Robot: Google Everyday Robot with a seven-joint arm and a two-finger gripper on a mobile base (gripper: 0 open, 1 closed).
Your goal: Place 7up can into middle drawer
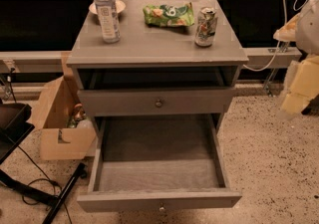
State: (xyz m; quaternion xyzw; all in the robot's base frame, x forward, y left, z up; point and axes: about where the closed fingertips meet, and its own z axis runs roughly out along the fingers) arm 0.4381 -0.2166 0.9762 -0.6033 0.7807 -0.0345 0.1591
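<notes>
While dented 7up can tops grey cabinet, middle drawer open — jaws far right, state unclear.

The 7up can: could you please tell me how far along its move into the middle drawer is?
Done: the middle drawer stands pulled open, with no can inside. In hand: nothing yet; the gripper hangs right of the cabinet. Left: the 7up can stands upright on the cabinet top beside the green snack bag, yet to be grasped and lowered in.
</notes>
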